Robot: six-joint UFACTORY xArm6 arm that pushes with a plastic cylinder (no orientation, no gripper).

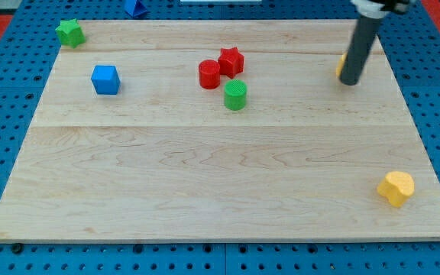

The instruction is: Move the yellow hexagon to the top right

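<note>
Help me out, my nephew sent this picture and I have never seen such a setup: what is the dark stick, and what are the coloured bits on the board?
The dark stick is the end of a robot arm. It has no fingers, only a rod whose tip slides over the wooden board and pushes blocks. Nothing is held.

There is one camera, looking down at the board from in front.

A yellow block, mostly hidden, sits right against the rod at the view's top right. Another yellow block lies at the bottom right. Near the top middle are a red star, a red cylinder and a green cylinder. A blue cube and a green block are at the left.
</note>
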